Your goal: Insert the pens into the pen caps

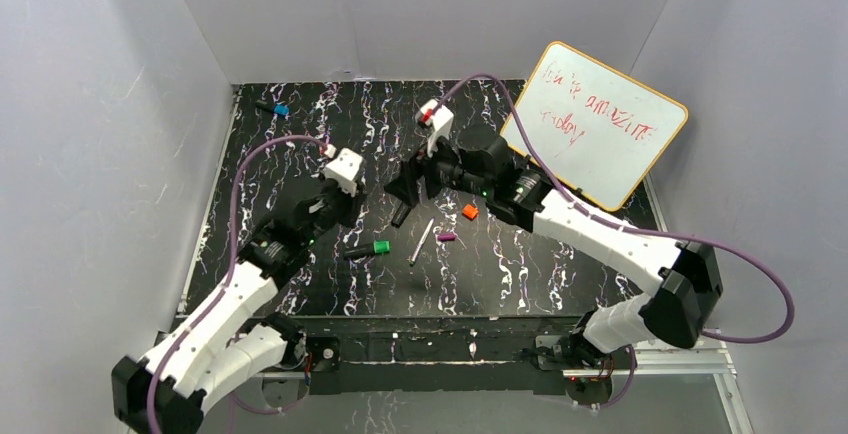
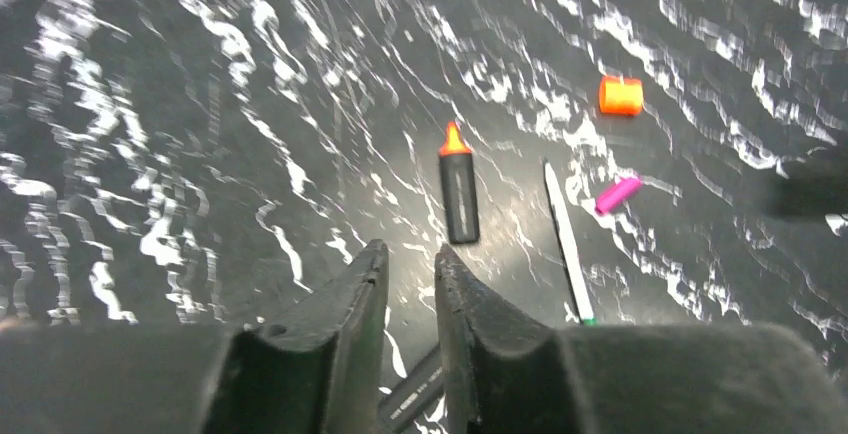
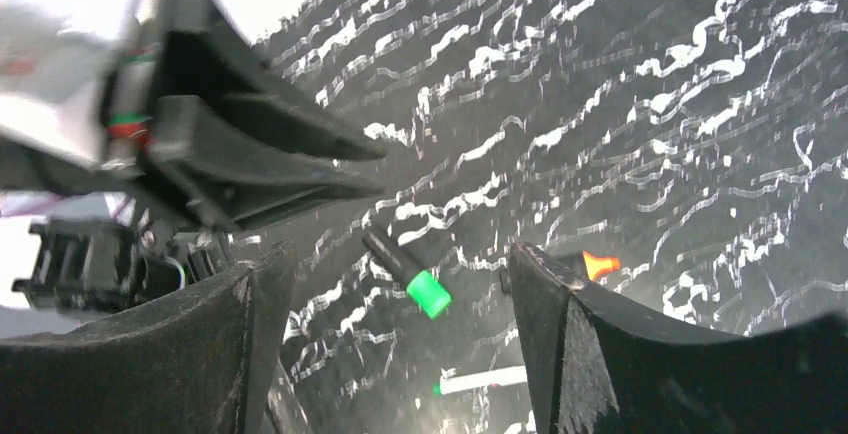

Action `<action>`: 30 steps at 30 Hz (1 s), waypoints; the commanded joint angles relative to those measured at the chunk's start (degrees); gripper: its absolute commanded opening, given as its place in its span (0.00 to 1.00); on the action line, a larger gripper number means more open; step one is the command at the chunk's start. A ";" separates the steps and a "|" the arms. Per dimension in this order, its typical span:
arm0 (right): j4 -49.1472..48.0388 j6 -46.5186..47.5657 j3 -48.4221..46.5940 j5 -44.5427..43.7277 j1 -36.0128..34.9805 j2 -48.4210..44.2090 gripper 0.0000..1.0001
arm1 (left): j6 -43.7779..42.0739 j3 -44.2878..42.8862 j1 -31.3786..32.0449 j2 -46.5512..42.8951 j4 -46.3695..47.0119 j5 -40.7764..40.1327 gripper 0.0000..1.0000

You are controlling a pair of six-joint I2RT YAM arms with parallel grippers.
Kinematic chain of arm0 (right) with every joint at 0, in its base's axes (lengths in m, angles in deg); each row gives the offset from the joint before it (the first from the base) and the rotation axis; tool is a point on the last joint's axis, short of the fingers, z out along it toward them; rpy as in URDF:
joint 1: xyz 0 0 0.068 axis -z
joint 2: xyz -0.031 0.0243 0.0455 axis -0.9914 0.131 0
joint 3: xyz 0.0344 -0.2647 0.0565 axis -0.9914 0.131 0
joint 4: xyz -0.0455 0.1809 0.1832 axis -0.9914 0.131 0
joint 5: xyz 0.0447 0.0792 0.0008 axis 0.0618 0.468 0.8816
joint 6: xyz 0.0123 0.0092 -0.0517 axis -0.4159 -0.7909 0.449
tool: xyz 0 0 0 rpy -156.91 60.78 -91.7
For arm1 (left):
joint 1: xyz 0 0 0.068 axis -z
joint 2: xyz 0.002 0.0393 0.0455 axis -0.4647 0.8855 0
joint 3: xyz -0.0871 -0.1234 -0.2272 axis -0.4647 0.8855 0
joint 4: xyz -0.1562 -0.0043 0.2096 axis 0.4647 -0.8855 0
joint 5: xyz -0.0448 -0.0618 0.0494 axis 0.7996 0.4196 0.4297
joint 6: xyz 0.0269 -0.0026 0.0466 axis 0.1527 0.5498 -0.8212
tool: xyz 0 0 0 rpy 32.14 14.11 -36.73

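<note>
A black marker (image 1: 362, 251) lies on the mat with the green cap (image 1: 381, 247) on its end. My left gripper (image 2: 410, 251) hovers over its body (image 2: 412, 397), its jaws a narrow gap apart and empty. Ahead of it lies the orange-tipped marker (image 2: 459, 194), uncapped. To the right are the white pen (image 2: 567, 244), the purple cap (image 2: 617, 195) and the orange cap (image 2: 621, 95). My right gripper (image 3: 398, 251) is wide open and empty just behind the orange-tipped marker (image 1: 401, 216). Its view shows the green cap (image 3: 428, 294) and the orange tip (image 3: 600, 265).
A whiteboard (image 1: 595, 124) with red writing leans at the back right. A small blue-ended object (image 1: 281, 110) lies at the back left corner of the black marbled mat (image 1: 300, 144). Grey walls close in three sides.
</note>
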State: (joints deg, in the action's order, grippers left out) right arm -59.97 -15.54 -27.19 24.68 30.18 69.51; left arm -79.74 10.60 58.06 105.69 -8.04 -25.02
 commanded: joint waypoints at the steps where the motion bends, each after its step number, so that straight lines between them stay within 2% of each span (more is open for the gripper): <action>1: -2.78 1.19 5.83 2.56 1.28 -6.64 0.85 | 3.29 0.55 0.28 9.85 -6.85 6.83 0.27; 3: -3.30 1.74 8.04 4.00 1.61 -9.37 0.87 | 2.81 0.00 0.91 15.90 -7.63 6.98 0.34; 8: -3.39 2.02 12.25 4.55 2.65 -14.77 0.90 | 1.71 -2.17 1.74 25.89 -9.86 6.88 0.38; 18: -2.38 3.08 18.17 5.16 5.13 -23.86 0.94 | -0.20 -1.41 1.97 30.65 -10.27 2.61 0.39; 28: 0.56 4.31 19.98 5.55 6.29 -28.66 0.96 | -1.61 -0.90 2.06 28.25 -11.97 5.16 0.43; 30: 0.75 4.30 20.37 5.27 6.33 -29.66 0.97 | -2.30 -1.20 2.06 28.31 -12.45 7.74 0.48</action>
State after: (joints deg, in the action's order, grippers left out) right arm -59.16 -12.11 -7.50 29.88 36.28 41.34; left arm -80.53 10.45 59.79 135.76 -18.33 -20.69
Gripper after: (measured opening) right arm 0.967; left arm 0.454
